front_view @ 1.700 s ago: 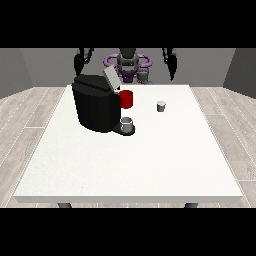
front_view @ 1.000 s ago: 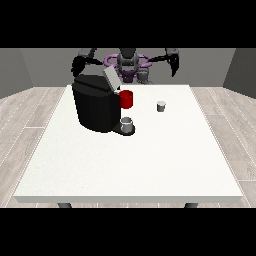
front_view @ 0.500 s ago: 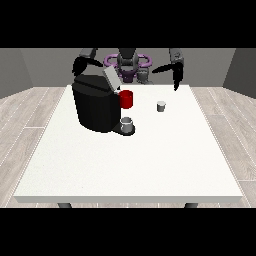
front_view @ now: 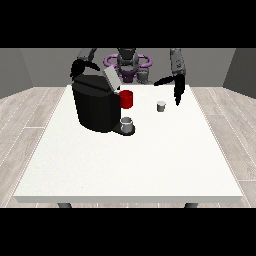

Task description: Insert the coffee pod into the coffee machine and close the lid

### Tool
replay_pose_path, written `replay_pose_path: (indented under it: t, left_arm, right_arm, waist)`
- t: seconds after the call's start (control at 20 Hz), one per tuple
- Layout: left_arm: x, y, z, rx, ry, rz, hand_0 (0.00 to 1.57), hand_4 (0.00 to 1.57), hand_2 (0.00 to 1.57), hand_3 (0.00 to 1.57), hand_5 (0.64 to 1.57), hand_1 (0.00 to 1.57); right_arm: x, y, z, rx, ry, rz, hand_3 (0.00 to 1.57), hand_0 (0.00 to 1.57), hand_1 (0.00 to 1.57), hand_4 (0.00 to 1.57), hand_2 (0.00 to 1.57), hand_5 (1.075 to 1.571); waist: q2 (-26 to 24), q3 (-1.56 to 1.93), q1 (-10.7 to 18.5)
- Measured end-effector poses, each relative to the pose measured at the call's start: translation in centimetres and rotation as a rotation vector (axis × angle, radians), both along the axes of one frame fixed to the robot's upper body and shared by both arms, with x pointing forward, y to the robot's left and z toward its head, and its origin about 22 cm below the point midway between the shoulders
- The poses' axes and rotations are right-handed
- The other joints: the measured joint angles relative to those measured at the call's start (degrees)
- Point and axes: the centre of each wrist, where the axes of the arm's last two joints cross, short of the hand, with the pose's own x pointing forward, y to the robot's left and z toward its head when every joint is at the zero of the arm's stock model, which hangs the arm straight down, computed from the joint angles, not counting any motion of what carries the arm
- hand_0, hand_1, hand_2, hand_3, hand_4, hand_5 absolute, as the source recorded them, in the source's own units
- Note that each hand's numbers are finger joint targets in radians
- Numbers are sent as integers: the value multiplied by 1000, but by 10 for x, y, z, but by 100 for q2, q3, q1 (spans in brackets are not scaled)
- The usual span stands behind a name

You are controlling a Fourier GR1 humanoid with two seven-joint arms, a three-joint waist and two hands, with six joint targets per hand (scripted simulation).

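Grey walls, pale wood floor, and a big white counter (front_view: 130, 165) with the robot behind its far edge. The coffee pod (front_view: 161, 106) is a small grey cup standing upright on the counter, well apart to the right of the black coffee machine (front_view: 97, 106). The machine's lid (front_view: 111, 79) is tilted up, there's a red part (front_view: 126, 99) on its front and a little grey cup (front_view: 127, 123) on the drip stand.

The relation that matters: the hand at the view's right (front_view: 178, 91) hangs just beside the pod, a bit to its right and above it, fingers (front_view: 177, 99) pointing straight down and spread away from the thumb, holding nothing. So the pod lies down and to the left of those fingers, and this hand is clearly the nearer 1. The hand at the view's left (front_view: 79, 66) is up behind the machine's top; can't tell how its fingers lie.

My guess is the reach for the pod is underway, nothing grasped yet.
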Motion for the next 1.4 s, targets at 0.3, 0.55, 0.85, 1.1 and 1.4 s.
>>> replay_pose_path:
  t: [0.3, 0.55, 0.85, 1.1, 1.4]
  left_arm:
    - [14, -2, -3, 87, 44, -21, 0, 0, 198, 0, 1571, 0]
    - [19, -3, -10, 157, 70, -42, 446, 0, 606, 295, 1571, 446]
    - [23, -1, -20, 228, 117, -35, 704, 0, 775, 487, 1571, 704]
    - [23, 8, -26, 334, 133, -43, 536, 0, 692, 440, 1571, 536]
    - [30, 2, -27, 435, 93, -49, 719, 151, 851, 619, 1571, 719]
  right_arm:
    - [10, -1, -3, -6, 27, -15, 0, 0, 0, 389, 0, 1571]
    - [15, -2, -10, -28, 62, -34, 0, 0, 0, 424, 0, 1571]
    - [21, 3, -13, -47, 90, -44, 0, 0, 0, 427, 0, 1571]
    - [23, 14, -5, -43, 93, -30, 0, 0, 0, 465, 0, 1571]
    - [26, 8, -10, -45, 91, -27, 0, 0, 0, 527, 0, 1571]
  waist:
    - [126, -1, 11]
    - [116, 0, 71]
    - [109, -1, 76]
    - [164, -1, -45]
    - [202, 0, -64]
